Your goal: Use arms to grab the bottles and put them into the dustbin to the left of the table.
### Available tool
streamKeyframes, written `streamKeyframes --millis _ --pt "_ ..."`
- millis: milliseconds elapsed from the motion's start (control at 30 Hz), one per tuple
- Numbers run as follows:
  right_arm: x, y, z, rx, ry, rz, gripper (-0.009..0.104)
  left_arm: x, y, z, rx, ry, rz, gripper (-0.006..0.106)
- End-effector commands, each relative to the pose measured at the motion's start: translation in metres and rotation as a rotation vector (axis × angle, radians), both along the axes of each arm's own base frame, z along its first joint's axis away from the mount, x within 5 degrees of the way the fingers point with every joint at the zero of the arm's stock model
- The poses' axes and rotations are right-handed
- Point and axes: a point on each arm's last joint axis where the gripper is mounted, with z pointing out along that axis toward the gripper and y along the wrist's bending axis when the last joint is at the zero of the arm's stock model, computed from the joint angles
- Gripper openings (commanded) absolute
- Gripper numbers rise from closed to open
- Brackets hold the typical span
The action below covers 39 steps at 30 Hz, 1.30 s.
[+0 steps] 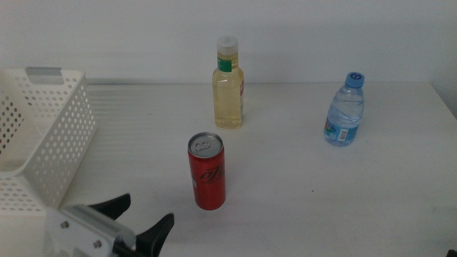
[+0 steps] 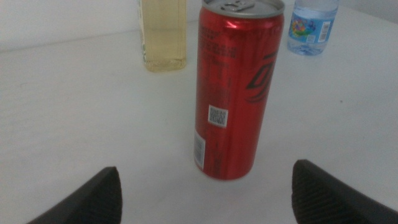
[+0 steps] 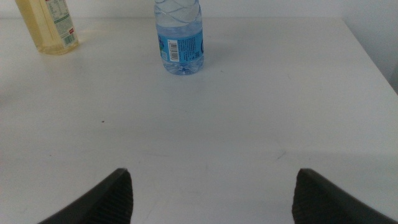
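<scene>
Left gripper [image 1: 143, 218]: it sits at the near edge of the table [image 1: 300, 214], jaws spread wide, holding nothing; you see it aimed at the can.
Right gripper [image 3: 211, 193]: its jaws are also wide and empty, facing the water bottle from well back; it does not show in the middle view.
Red can [image 1: 206, 172]: it stands upright just ahead of your left jaws, untouched.
Dustbin [image 1: 43, 135]: it stands at the table's left, beside the left gripper.
Water bottle [image 1: 345, 111]: upright, far right.
Yellow bottle [image 1: 228, 86]: upright, farthest back, behind the can.
Risk: the can is tall and slim; if you come in off-centre, one jaw will likely nudge it first and tip it toward the yellow bottle.
</scene>
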Motion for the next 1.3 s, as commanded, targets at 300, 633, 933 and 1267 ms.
streamKeyframes --millis 300,633,933,1267 --pt "0.0 -0.001 0.01 -0.004 -0.104 -0.007 0.067 0.044 -0.033 0.019 -0.136 -0.135 -0.011 0.09" --pt "0.0 -0.001 0.01 -0.004 -0.104 -0.007 0.067 0.071 -0.058 0.01 -0.189 -0.117 -0.066 0.09" --pt "0.0 -0.001 0.01 -0.004 -0.104 -0.007 0.067 0.09 -0.071 0.008 -0.194 -0.124 -0.066 0.09" --pt "0.0 -0.001 0.01 -0.004 -0.103 -0.007 0.067 0.111 -0.085 0.0 -0.205 -0.143 -0.067 0.09"
